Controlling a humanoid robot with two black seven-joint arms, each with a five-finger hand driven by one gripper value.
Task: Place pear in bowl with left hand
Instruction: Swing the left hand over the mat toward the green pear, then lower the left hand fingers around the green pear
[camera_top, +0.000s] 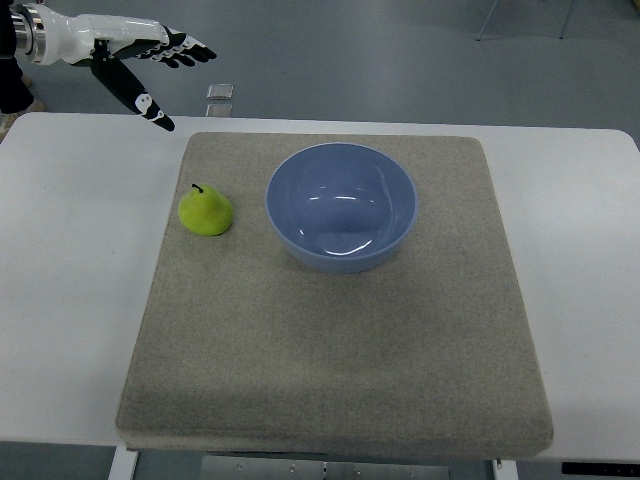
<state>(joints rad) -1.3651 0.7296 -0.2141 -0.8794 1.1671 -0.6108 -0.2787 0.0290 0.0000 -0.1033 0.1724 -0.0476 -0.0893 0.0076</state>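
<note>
Green pear (206, 211) sits upright on grey felt mat (330, 350), just beside blue bowl (341, 205), at bowl's 9 o'clock, not touching. Bowl is empty, on mat's far half. Mat lies on white table (70, 300). Left hand (150, 62) hovers at approx. 11 o'clock from pear, well apart, fingers spread & extended, holding nothing.
</note>
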